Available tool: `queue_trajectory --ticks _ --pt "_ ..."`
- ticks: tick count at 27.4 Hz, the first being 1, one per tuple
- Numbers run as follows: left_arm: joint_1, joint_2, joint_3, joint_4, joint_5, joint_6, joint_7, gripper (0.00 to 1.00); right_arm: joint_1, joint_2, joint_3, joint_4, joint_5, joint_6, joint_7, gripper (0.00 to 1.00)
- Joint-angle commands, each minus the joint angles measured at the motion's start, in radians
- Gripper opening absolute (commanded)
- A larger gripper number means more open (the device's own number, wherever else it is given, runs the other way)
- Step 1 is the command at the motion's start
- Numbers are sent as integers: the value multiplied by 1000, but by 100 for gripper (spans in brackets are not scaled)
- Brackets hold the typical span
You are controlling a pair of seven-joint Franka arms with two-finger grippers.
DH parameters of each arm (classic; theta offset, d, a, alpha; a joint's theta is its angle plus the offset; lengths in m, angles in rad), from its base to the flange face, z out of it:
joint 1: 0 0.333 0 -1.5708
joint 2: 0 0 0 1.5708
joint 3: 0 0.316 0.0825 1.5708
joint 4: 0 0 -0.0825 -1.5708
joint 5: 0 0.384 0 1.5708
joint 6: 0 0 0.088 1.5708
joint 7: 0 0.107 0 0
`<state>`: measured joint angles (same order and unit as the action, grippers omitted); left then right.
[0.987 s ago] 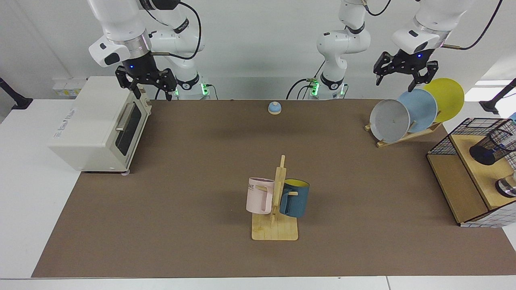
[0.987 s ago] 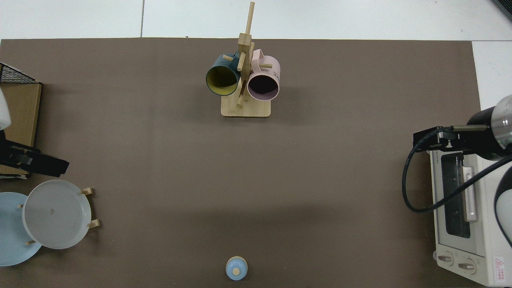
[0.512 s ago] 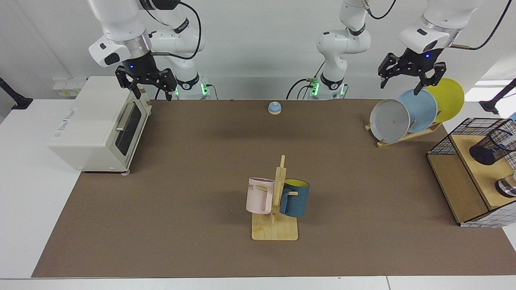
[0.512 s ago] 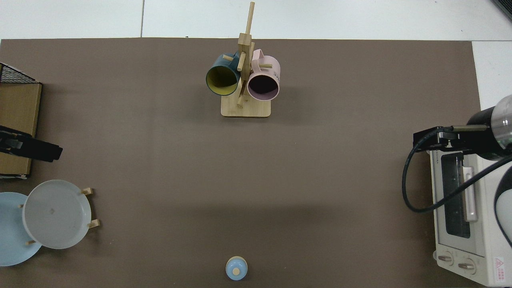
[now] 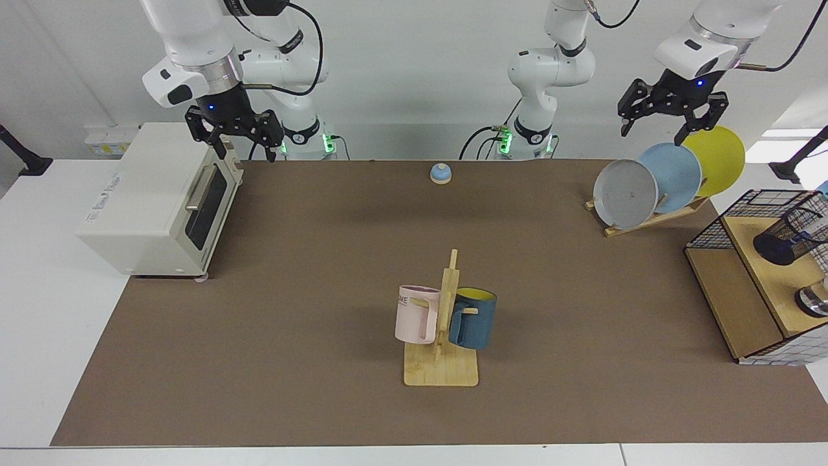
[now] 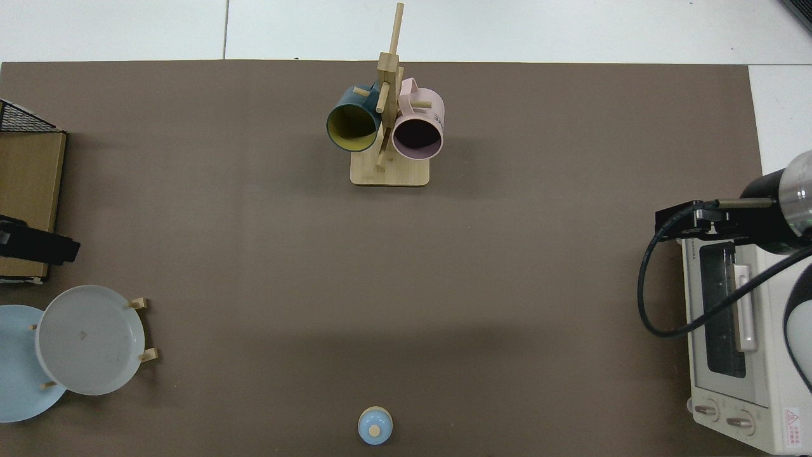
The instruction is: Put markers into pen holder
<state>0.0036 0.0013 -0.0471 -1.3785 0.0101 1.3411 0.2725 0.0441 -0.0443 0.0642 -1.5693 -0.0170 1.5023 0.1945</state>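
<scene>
The small black wire-mesh pen holder (image 5: 786,237) lies tilted on the wooden shelf at far right; no marker can be made out. The left gripper (image 5: 669,123) is held above the plates, open and empty, the right gripper (image 5: 234,139) likewise over the white toaster oven (image 5: 155,200).

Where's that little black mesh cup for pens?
In the facing view, the small black wire-mesh pen holder is at the far right edge, tilted, on the wooden shelf unit beside the black wire-grid basket.

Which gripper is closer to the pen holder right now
The left. The left gripper hangs open above the plate rack, up and behind the pen holder. The right gripper waits over the toaster oven, across the table.
</scene>
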Motion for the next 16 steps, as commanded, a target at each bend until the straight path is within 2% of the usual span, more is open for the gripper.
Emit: queue_trajectory --ticks 1,16 --pt "-31 -61 21 -80 11 9 -16 100 -12 -19 6 -23 22 26 0 100" --pt "-36 -57 35 -73 1 20 -18 100 -12 -19 6 -23 22 26 0 100"
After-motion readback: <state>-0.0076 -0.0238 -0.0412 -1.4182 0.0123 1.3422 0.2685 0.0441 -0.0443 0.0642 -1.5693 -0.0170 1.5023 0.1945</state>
